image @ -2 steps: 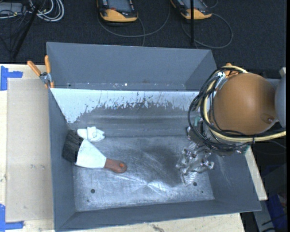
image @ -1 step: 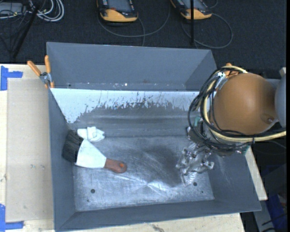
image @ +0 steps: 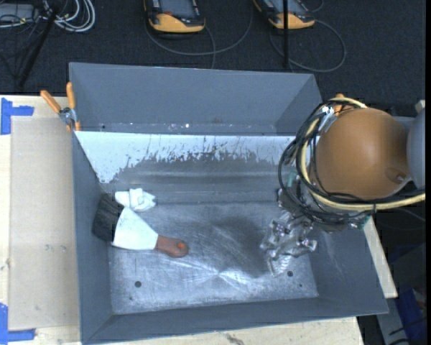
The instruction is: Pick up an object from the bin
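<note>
My gripper (image: 286, 248) hangs low over the bare floor at the bin's right side, below the arm's brown dome. No loose thing lies under it. At the far left of the bin lies a brush (image: 135, 231) with black bristles, a white body and a brown handle that points right. A small crumpled white piece (image: 136, 199) rests against the brush's upper end. Both are well to the left of the gripper.
The bin's sloped right wall rises close beside the gripper. Bare scratched floor stretches between the gripper and the brush. Cables loop round the dome above the gripper.
</note>
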You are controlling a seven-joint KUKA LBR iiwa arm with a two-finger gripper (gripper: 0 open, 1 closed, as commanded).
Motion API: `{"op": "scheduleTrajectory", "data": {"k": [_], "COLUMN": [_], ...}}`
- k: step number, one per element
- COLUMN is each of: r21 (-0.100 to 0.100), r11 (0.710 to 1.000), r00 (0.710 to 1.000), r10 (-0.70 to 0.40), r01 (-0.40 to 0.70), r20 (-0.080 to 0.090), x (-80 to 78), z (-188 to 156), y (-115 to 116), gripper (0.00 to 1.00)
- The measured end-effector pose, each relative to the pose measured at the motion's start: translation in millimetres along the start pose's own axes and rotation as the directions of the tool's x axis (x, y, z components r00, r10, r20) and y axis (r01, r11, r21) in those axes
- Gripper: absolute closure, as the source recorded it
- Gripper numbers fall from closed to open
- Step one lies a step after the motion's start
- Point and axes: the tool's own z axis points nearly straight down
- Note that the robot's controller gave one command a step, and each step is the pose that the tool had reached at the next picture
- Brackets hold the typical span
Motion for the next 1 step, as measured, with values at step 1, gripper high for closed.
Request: {"op": "scheduleTrajectory", "data": {"k": [1], "r21": [0.005], "r11": [1.000], "r00": [1.000], "r10": [0.029], "r01": [-0.029], "r20": [0.003], "x": [-16.5], "z": [-199.7], "y": [1.3], "gripper": [1.00]}}
